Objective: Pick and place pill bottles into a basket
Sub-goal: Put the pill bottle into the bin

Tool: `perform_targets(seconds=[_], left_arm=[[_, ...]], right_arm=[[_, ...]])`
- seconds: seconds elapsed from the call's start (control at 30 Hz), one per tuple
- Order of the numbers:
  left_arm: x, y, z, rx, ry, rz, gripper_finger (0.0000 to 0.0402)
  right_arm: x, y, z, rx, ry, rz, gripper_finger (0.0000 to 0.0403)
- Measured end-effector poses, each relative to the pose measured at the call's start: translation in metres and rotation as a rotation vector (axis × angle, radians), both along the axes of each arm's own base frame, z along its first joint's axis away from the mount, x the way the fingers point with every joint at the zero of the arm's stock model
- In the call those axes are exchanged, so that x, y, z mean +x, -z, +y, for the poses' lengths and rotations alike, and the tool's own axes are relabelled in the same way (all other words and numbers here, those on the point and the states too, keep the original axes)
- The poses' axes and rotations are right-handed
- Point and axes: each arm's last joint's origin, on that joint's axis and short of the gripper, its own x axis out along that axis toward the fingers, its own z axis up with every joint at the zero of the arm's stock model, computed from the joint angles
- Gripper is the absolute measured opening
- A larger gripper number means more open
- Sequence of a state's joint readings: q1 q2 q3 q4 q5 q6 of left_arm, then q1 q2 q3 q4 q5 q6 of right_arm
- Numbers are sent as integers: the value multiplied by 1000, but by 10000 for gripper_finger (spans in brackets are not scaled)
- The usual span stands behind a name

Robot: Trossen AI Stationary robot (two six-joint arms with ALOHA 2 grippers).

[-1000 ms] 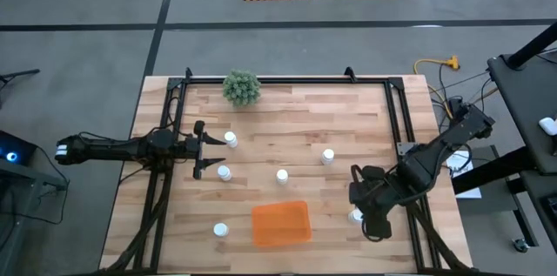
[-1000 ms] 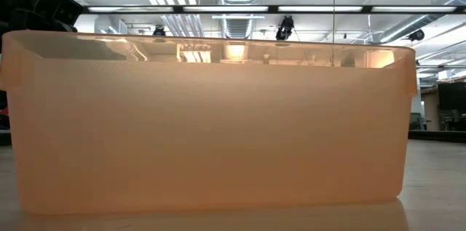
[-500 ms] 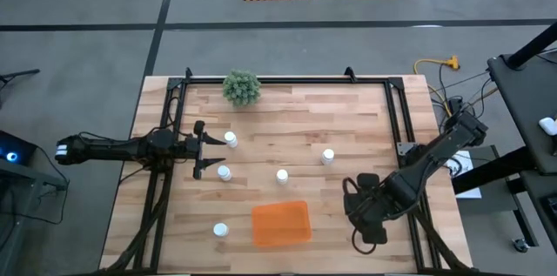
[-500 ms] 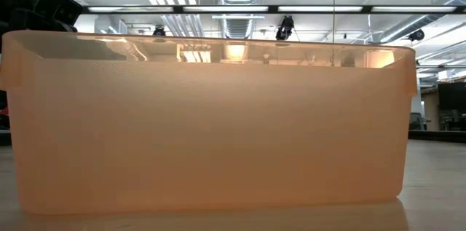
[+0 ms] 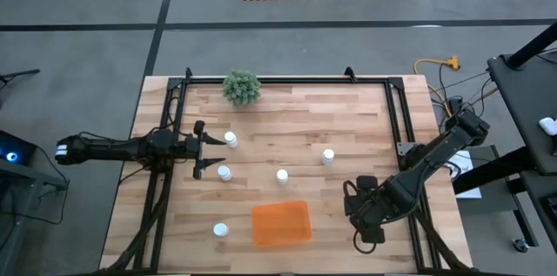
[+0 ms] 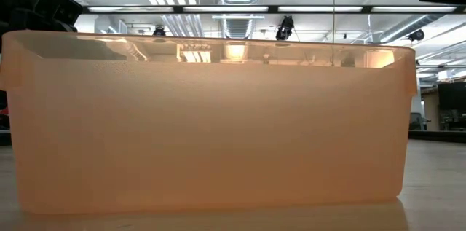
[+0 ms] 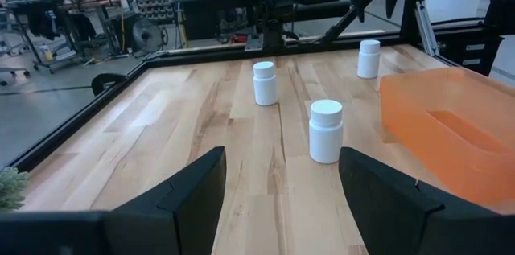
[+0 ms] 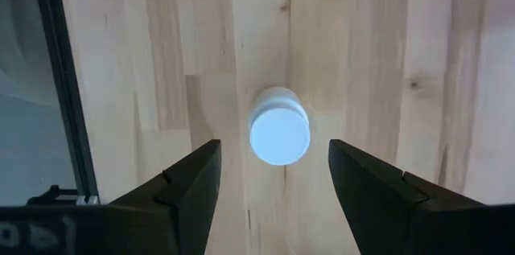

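Observation:
The orange basket [image 5: 280, 224] sits near the table's front edge, and its wall fills the low view [image 6: 211, 122]. Several white pill bottles stand upright on the wood: [image 5: 230, 139], [image 5: 224, 172], [image 5: 282, 176], [image 5: 328, 156], [image 5: 220, 231]. My right gripper [image 5: 363, 223] hangs to the right of the basket, pointing down and open. Directly below it is one bottle [image 8: 278, 134], between the fingers [image 8: 189, 183] but untouched. My left gripper [image 5: 202, 150] waits open at the left, with three bottles ahead of it, the nearest [image 7: 326, 130], and the basket [image 7: 451, 126] beyond.
A small green plant [image 5: 241, 87] stands at the table's back edge. A black metal frame [image 5: 396, 115] runs around the tabletop, and its rail shows beside the bottle in the right wrist view [image 8: 64, 86].
The right arm has shifted slightly toward the front, and its gripper now covers the front-right bottle in the high view. The left arm has not moved.

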State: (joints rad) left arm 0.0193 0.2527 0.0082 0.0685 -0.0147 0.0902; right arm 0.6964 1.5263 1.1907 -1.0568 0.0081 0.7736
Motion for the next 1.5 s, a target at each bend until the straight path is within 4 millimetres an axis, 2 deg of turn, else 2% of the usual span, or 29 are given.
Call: perform_targets(seconds=[0.17,0.67,1.33,1.5], left_arm=[[0,0,0,0,0,1,224],[0,0,0,0,1,0,224],[0,0,0,0,0,0,224],[0,0,0,0,0,0,224]], right_arm=[[1,18,1,24,-14,-33,219],[-5,47,-2,44,-2,-44,219],[-9,56,-4,44,20,-24,219],[-8,54,-3,55,20,-31,197]])
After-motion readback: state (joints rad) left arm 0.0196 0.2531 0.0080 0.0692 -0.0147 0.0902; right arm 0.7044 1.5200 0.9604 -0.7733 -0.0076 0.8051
